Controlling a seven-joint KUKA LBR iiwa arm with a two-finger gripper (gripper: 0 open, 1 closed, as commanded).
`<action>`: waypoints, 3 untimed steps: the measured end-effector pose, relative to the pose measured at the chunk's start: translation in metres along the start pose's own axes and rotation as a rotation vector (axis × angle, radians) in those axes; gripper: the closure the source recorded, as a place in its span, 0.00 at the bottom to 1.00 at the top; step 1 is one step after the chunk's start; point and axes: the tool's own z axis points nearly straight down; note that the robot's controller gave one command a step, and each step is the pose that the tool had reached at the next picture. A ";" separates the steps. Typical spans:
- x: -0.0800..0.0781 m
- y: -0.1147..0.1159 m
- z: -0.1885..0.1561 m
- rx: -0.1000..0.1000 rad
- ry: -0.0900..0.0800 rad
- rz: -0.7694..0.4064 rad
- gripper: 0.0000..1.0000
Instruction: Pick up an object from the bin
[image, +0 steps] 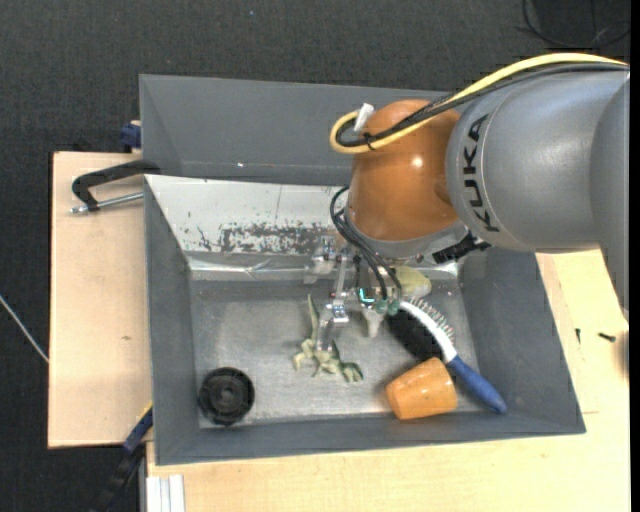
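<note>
Bin: a grey metal bin with sloping walls is viewed from above and slightly to one side; a scuffed, speckled patch is seen on its far wall.
Arm: a grey KUKA arm is seen reaching in from the right; a rounded orange cover is fixed at its wrist, and a yellow cable is looped over that cover.
Gripper: the two-finger metal gripper is held low over the middle of the bin floor, below the orange cover.
Gripper state: wide or narrow cannot be told, as the tip is too small and cluttered to be read.
Thing under the gripper: a small, limp, pale olive-green ragged piece is found on the floor at the middle of the bin, somewhat toward the near wall; its upper end is met by the gripper's tip, and whether it is gripped cannot be told.
Brush: a black-headed brush with white bristles and a blue handle is laid slantwise just to the right of the gripper, its handle pointed toward the near right corner.
Cup: an orange tapered plastic cup is laid on its side by the near wall, touching the brush handle.
Cap: a black round ribbed cap is set in the near left corner, well apart from the gripper.
</note>
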 end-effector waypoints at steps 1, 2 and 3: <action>0.026 -0.021 0.093 0.001 -0.015 -0.431 0.00; 0.019 -0.032 0.063 0.001 -0.018 -0.372 0.00; 0.014 -0.032 0.064 0.001 -0.015 -0.444 0.00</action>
